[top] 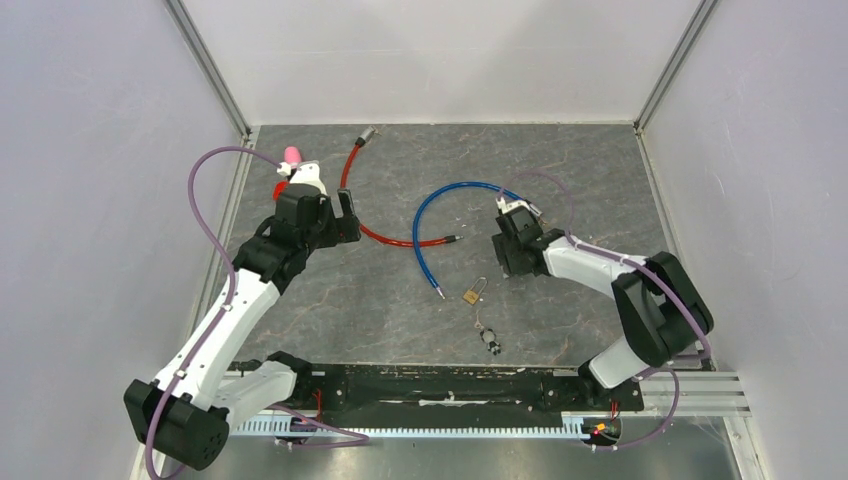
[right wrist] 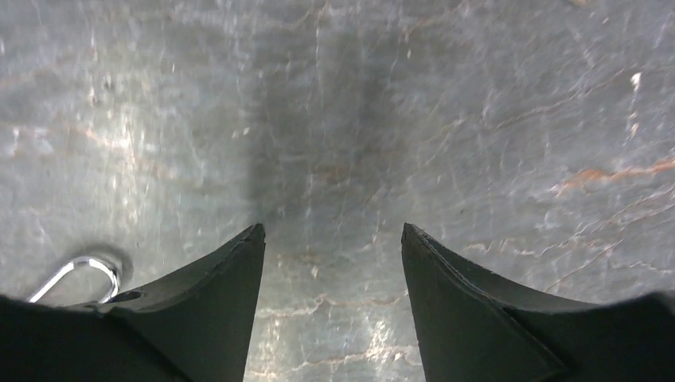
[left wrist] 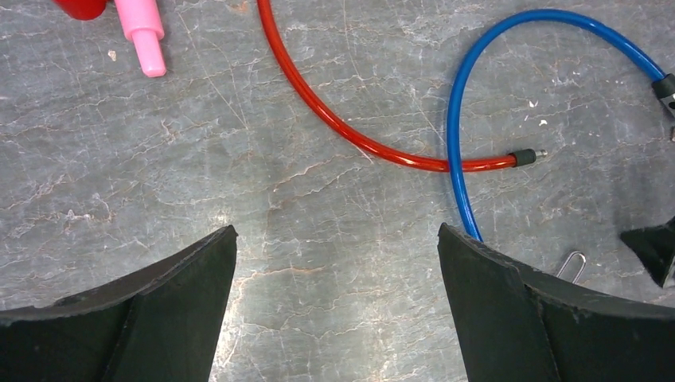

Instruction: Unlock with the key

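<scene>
A small brass padlock (top: 471, 295) lies on the grey stone-look table, its shackle pointing away from the arms. The key (top: 491, 342), on a small ring, lies just nearer the arms. My right gripper (top: 503, 258) hovers low beside the padlock, to its upper right. In the right wrist view it (right wrist: 332, 228) is open over bare table, and the padlock's silver shackle (right wrist: 82, 273) shows left of the left finger. My left gripper (top: 340, 222) is wide open at the table's left. In its wrist view it (left wrist: 336, 229) holds nothing, and the shackle (left wrist: 571, 265) peeks past the right finger.
A blue cable (top: 437, 214) curves across the middle, crossing the end of a red cable (top: 366, 222). The left wrist view also shows the blue cable (left wrist: 455, 127) and the red cable (left wrist: 334, 127). A pink and red object (top: 290, 160) lies at the far left. White walls enclose the table.
</scene>
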Controlling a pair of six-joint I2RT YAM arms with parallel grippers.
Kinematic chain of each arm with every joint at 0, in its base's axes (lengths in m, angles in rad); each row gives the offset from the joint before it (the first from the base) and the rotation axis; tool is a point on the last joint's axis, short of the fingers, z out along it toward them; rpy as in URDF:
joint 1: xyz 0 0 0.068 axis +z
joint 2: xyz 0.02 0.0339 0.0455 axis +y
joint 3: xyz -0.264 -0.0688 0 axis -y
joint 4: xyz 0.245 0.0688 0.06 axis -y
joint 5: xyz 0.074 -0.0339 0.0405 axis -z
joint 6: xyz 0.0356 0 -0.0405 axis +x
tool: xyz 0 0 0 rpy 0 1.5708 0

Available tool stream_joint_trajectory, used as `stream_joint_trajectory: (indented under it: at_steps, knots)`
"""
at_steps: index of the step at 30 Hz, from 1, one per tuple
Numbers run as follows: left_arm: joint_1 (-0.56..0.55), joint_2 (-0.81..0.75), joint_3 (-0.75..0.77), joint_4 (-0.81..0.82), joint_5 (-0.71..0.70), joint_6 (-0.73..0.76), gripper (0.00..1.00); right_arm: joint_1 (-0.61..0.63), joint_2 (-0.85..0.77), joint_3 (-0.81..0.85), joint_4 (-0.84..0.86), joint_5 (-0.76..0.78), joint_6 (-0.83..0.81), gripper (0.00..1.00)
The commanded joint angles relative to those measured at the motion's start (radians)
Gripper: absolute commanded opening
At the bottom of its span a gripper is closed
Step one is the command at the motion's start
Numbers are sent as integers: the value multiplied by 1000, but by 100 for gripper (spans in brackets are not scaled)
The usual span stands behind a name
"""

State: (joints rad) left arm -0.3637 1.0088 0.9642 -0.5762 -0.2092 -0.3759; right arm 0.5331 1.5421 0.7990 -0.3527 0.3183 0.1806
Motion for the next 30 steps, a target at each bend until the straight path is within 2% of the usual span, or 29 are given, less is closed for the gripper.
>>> stream_joint_trajectory:
  at_steps: [1,9,14,19,30]
  knots:
    - [6,4,-5,16,-34,39,100,-15,28,93,54,-14,-27,64]
    - [5,15,-4,16,-22,32,100,14,-118,-30,121,-276,143,63]
    - [6,15,-5,16,-26,32,99,34,-140,-99,208,-376,246,56]
    - [5,12,-7,15,-36,34,99,46,-120,-124,266,-411,311,51]
    - [5,18,-5,15,-35,36,99,84,2,-79,302,-443,295,43]
